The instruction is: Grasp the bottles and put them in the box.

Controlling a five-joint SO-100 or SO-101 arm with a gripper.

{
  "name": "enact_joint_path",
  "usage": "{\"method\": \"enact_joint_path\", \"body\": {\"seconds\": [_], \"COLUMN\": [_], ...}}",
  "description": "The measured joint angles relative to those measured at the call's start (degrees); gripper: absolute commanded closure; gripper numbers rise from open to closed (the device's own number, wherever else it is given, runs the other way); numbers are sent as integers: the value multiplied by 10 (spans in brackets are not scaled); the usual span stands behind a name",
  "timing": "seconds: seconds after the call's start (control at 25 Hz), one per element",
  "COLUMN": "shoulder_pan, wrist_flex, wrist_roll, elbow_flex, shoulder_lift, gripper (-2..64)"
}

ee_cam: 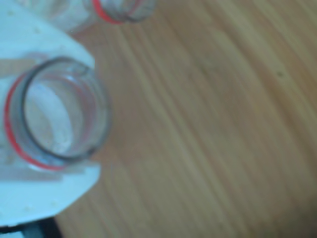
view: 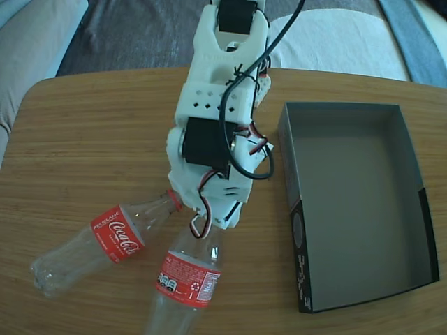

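A clear plastic bottle's open mouth with its red neck ring (ee_cam: 57, 119) lies against the white plastic hand (ee_cam: 44, 198); a second red-ringed clear bottle neck (ee_cam: 121, 11) shows above, over the blurred wooden desk (ee_cam: 213, 134).

Arm: one, white printed shell with black servo blocks and loose black, red and white wiring; enters from the far edge of the fixed view, reaches toward the near side, pitched steeply down. Gripper (view: 213, 222): at the near end of the arm, tips a little above the table surface, finger gap hidden under the body. Wrist view: white finger (ee_cam: 47, 196) fills the left edge, blurred.
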Motion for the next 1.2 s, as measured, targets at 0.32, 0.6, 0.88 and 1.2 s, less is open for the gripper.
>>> {"method": "enact_joint_path", "body": {"seconds": [0.32, 0.6, 0.88, 1.2], "shoulder_pan": [-2, -4, -11, -11], "wrist_flex": [0, 0, 33, 41], "wrist_roll": [17, 49, 57, 49], "elbow_flex": [-8, -8, -47, -97], "shoulder_lift": [25, 25, 25, 25], "gripper": [602, 618, 618, 618]}}
